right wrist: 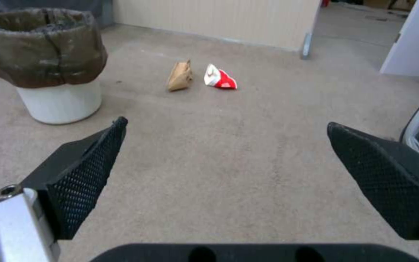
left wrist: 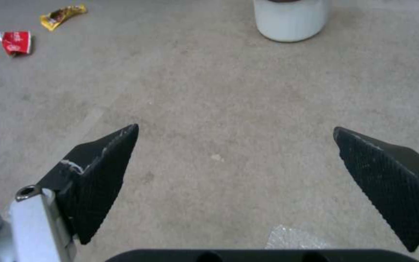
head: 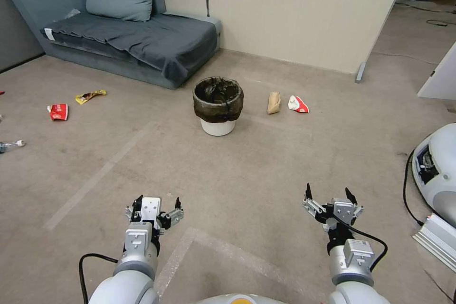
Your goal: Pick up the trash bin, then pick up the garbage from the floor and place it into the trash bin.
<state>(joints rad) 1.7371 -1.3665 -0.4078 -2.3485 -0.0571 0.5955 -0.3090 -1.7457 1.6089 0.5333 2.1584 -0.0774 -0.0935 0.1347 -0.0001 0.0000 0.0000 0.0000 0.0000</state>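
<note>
Bin (head: pixel 218 104): stood upright on floor.
Grippers: left (head: pixel 158 203) and right (head: pixel 329 196) hung short of bin, jaws spread, empty.
Bag (head: pixel 273 102): lay right of bin.

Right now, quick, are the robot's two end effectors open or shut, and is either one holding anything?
Left end effector: open, holding nothing, above the floor.
Right end effector: open, holding nothing, above the floor.
</note>
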